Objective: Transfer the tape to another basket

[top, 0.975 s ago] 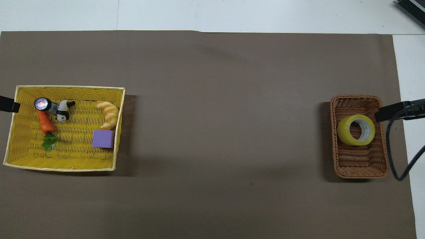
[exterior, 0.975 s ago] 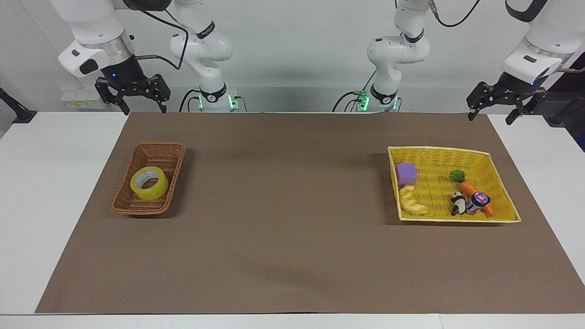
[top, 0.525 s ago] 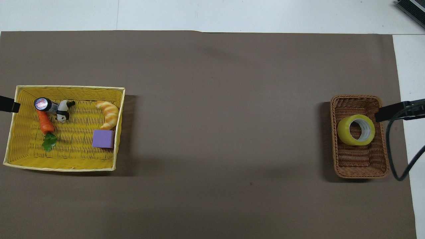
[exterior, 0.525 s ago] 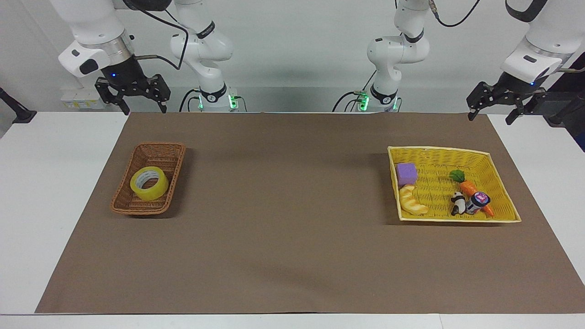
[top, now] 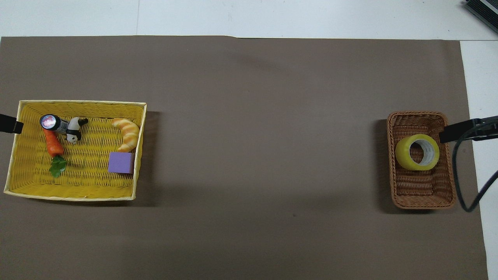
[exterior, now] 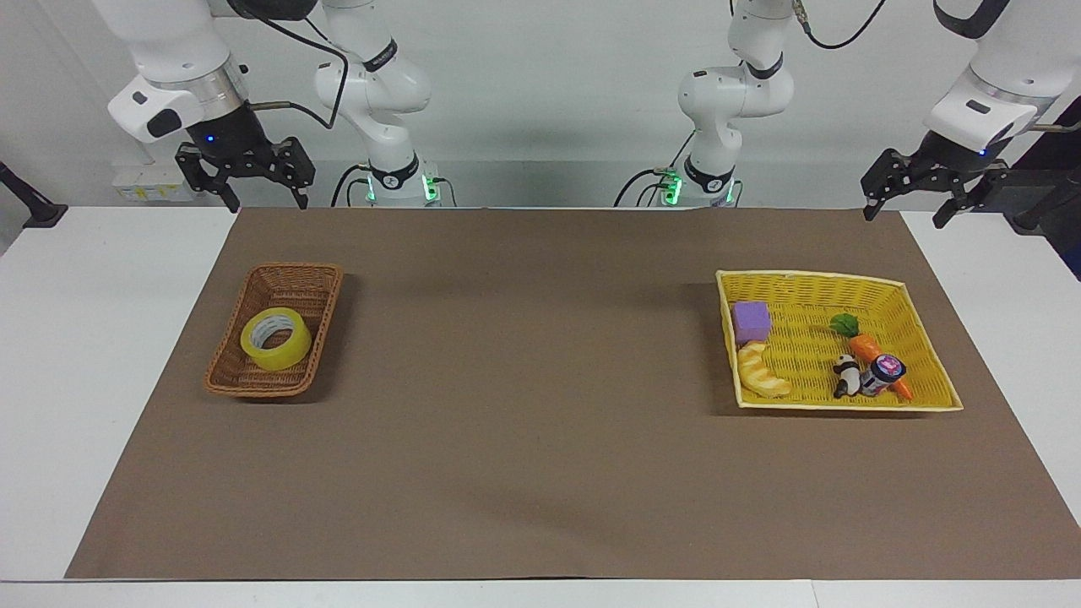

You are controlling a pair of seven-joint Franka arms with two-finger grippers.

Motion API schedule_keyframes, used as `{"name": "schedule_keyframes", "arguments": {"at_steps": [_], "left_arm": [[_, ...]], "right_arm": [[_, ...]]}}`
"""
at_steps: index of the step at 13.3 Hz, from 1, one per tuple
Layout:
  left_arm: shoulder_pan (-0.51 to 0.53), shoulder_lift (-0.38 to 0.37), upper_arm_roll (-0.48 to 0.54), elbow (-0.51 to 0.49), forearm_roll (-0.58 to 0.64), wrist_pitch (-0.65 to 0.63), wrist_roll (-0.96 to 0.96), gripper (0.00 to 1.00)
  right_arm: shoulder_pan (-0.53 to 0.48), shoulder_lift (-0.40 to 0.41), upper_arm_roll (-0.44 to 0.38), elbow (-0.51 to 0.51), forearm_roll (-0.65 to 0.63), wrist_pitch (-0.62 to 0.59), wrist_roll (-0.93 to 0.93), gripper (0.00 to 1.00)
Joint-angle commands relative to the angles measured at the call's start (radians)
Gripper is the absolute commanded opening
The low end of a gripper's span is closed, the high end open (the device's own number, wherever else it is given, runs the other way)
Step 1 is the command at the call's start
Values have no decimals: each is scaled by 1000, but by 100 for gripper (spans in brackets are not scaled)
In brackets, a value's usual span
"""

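The tape [exterior: 275,339] [top: 417,152], a yellow roll with a pale core, lies tilted in the narrow brown wicker basket [exterior: 253,388] [top: 422,204] at the right arm's end of the table. My right gripper [exterior: 267,203] hangs open and empty high above the wicker basket's end of the mat. One of its fingers [top: 453,133] shows beside the basket's rim in the overhead view. My left gripper [exterior: 904,218] waits open and empty high above the yellow basket's end of the mat.
A yellow mesh basket [exterior: 811,279] [top: 78,103] at the left arm's end holds a purple block [exterior: 751,321], croissant [exterior: 763,371], carrot [exterior: 870,348], panda figure [exterior: 845,376] and small jar [exterior: 884,370]. A brown mat [exterior: 524,380] covers the table. A black cable [top: 463,186] hangs beside the wicker basket.
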Motion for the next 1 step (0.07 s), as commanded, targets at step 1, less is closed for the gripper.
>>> {"name": "schedule_keyframes", "arguments": {"at_steps": [1], "left_arm": [[-2,-4,-3,11,2,-20,-4,100]], "right_arm": [[-9,-29,5,-38,14,26,-14,100]]}}
